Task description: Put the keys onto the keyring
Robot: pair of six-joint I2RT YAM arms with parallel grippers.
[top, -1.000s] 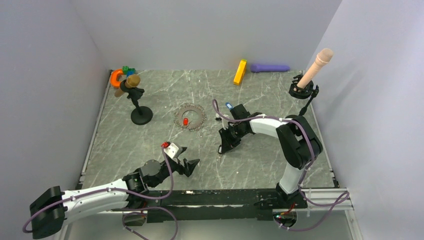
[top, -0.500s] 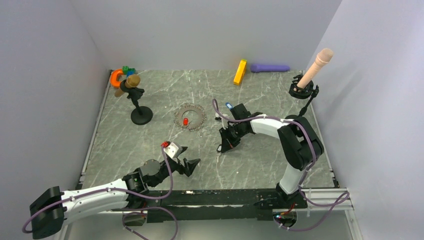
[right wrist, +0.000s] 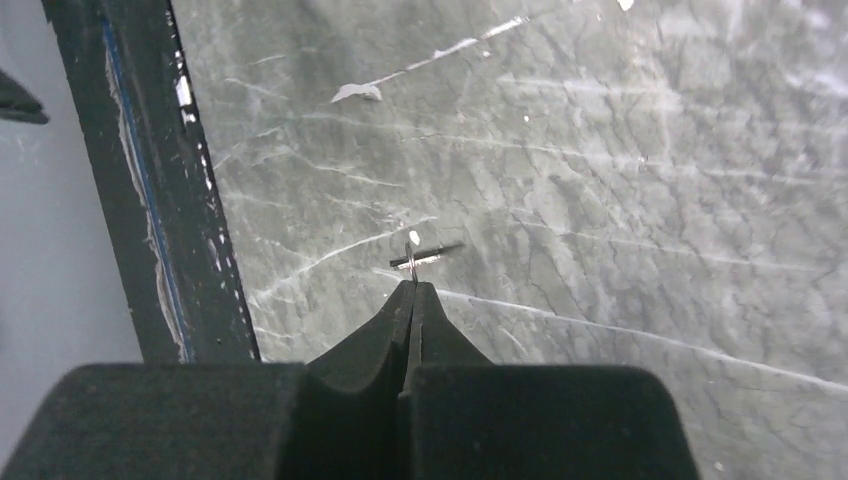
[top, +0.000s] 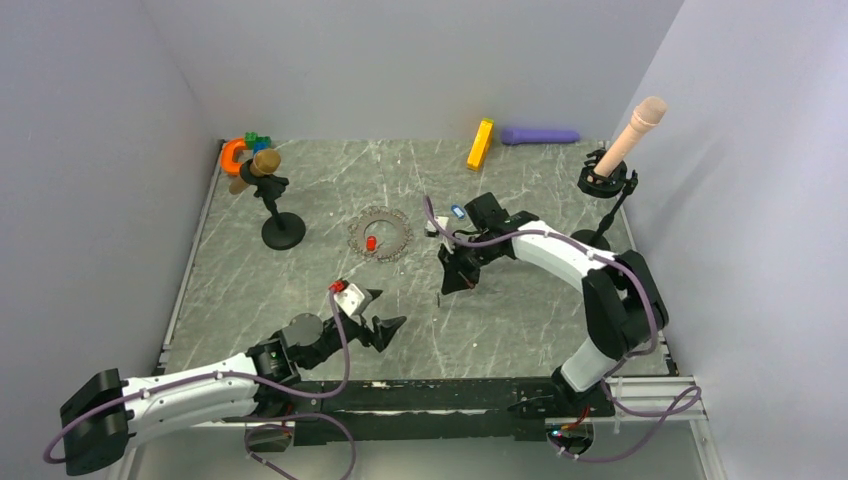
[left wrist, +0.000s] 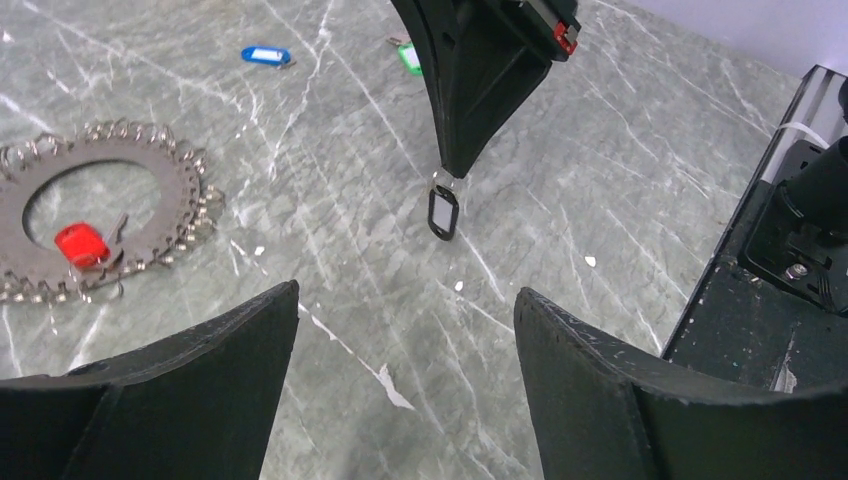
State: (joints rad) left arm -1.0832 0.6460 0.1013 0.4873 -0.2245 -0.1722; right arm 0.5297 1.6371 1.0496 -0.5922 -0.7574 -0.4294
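**Inspector:** What is changing, nearest first?

**Assessor:** The left gripper is waiting wide open and empty, nearside of the keyring. The right gripper, having just closed, is pinching the black-rimmed key, which is dangling right of the keyring. I judge threading is coming next.

**Inspector:** Surface? Room?

**Assessor:** The red key is lying inside the keyring. The blue key and green key are lying right of it. The marble tabletop is showing scuffs, and grey walls are enclosing it.

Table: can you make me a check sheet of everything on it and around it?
Surface: grey marble table, small white flecks.
Job's things: keyring flat; red key inside its loop; blue key, green key loose; black-rimmed key pinched.
Clutter: yellow block, purple piece, orange horseshoe.
Grippers: left gripper open, empty; right gripper shut on black-rimmed key.
Cables: purple cables along arms.
Surroundings: plain walls.
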